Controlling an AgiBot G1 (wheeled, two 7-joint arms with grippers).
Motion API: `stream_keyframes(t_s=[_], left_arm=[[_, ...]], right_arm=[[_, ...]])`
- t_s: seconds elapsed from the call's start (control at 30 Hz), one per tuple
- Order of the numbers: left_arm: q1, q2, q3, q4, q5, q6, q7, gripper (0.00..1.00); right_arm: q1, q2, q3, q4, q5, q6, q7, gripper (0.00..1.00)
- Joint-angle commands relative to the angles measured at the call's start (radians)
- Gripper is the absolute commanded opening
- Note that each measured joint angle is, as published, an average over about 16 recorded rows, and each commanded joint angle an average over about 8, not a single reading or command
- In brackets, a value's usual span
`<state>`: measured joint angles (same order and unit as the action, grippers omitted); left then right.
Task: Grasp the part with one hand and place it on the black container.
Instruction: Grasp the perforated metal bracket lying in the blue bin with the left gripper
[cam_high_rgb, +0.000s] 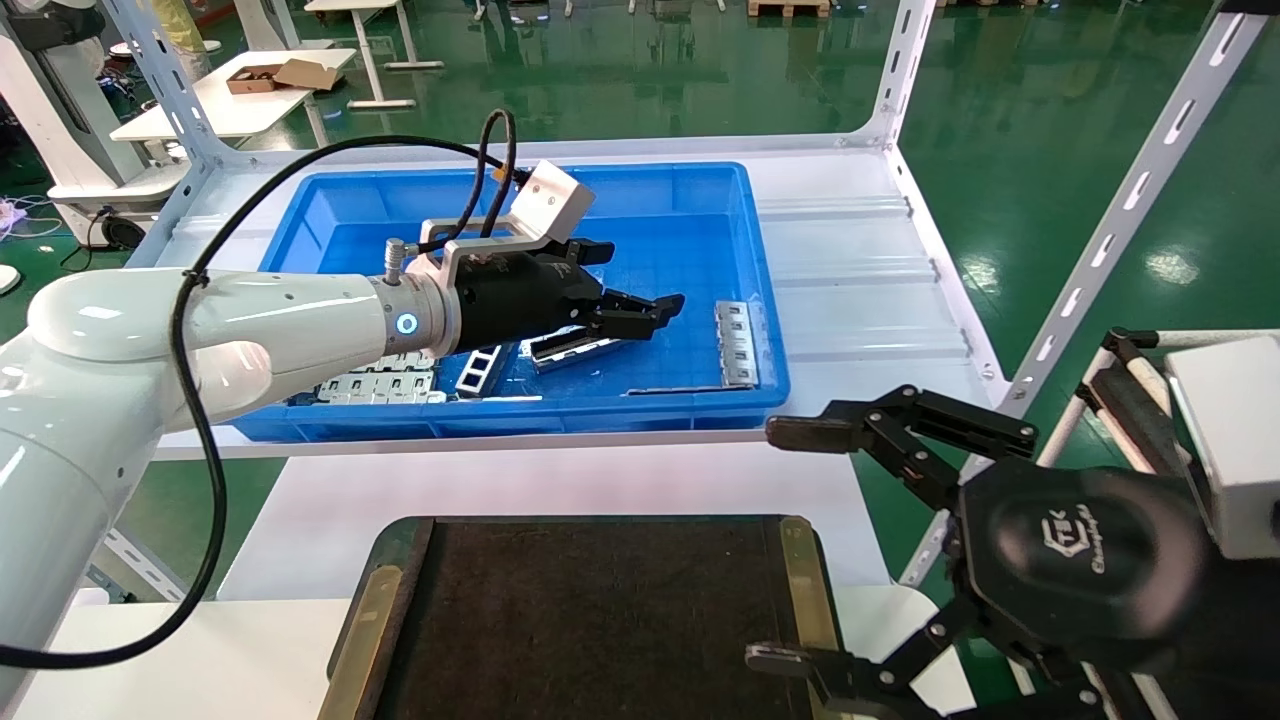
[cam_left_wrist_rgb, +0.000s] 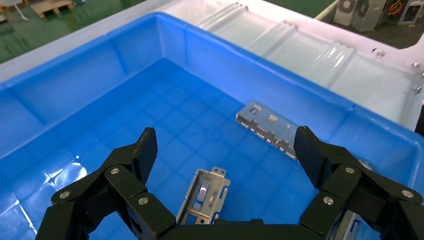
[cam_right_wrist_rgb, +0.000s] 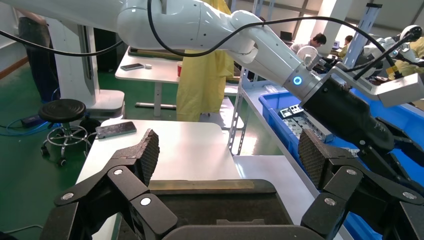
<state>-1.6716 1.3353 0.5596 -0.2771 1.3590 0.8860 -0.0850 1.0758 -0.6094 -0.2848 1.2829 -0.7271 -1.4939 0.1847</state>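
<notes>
The part (cam_high_rgb: 573, 350) is a narrow grey metal channel with a dark inside, lying on the floor of the blue bin (cam_high_rgb: 330, 215). In the left wrist view the part (cam_left_wrist_rgb: 202, 197) lies below and between my open fingers. My left gripper (cam_high_rgb: 625, 285), on the white arm, is open and empty and hovers just above the part, apart from it; it also shows in its own view (cam_left_wrist_rgb: 225, 137). The black container (cam_high_rgb: 590, 620) with olive-gold rails sits at the near table edge and shows in the right wrist view (cam_right_wrist_rgb: 220, 205). My right gripper (cam_high_rgb: 780, 545) is open and empty beside the container's right rail.
The bin also holds a slotted grey piece (cam_high_rgb: 738, 343), seen in the left wrist view too (cam_left_wrist_rgb: 267, 127), a ladder-like strip (cam_high_rgb: 480, 368), flat grey plates (cam_high_rgb: 385, 385) and a thin strip (cam_high_rgb: 680, 390). White shelf posts (cam_high_rgb: 900, 70) stand around the bin.
</notes>
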Motion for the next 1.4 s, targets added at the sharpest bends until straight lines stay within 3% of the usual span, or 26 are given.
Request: stream_keyframes(t_s=[0.03,0.73,0.77,0.83,0.87,0.9,1.0,1.07,1.13,1.17,1.4], left_arm=[[-0.007,0.011,0.003,0.024,0.001,-0.008,0.008,1.0],[-0.027,0.011,0.049,0.14,0.008,-0.027,0.064,1.0],[-0.027,0.011,0.051,0.143,0.009,-0.028,0.065,1.0],[-0.026,0.012,0.055,0.15,0.01,-0.031,0.066,1.0],[-0.025,0.012,0.057,0.152,0.01,-0.032,0.067,0.96],[-0.024,0.012,0.058,0.155,0.011,-0.033,0.068,0.86],[-0.02,0.011,0.063,0.16,0.011,-0.034,0.074,0.49],[-0.017,0.01,0.065,0.163,0.011,-0.034,0.079,0.24],[-0.015,0.009,0.066,0.166,0.009,-0.035,0.084,0.02],[-0.015,0.008,0.066,0.168,0.009,-0.035,0.086,0.0],[-0.011,0.007,0.067,0.183,0.001,-0.045,0.094,0.0]], right_arm=[[0.0,0.0,0.0,0.0,0.0,0.0,0.0,1.0],[0.0,0.001,-0.002,0.0,0.001,0.001,-0.001,1.0],[0.0,0.001,-0.002,0.0,0.001,0.001,-0.001,0.99],[0.0,0.001,-0.002,0.0,0.001,0.001,-0.001,0.86],[0.0,0.001,-0.002,0.0,0.001,0.001,-0.001,0.74],[0.0,0.001,-0.002,0.0,0.001,0.001,-0.001,0.61],[0.0,0.001,-0.002,0.0,0.001,0.001,-0.001,0.24],[0.0,0.001,-0.002,0.0,0.002,0.001,-0.001,0.05],[0.001,0.001,-0.002,0.0,0.002,0.001,-0.001,0.0],[0.001,0.001,-0.002,0.0,0.002,0.001,-0.001,0.0],[0.001,0.001,-0.003,0.0,0.002,0.001,-0.001,0.0]])
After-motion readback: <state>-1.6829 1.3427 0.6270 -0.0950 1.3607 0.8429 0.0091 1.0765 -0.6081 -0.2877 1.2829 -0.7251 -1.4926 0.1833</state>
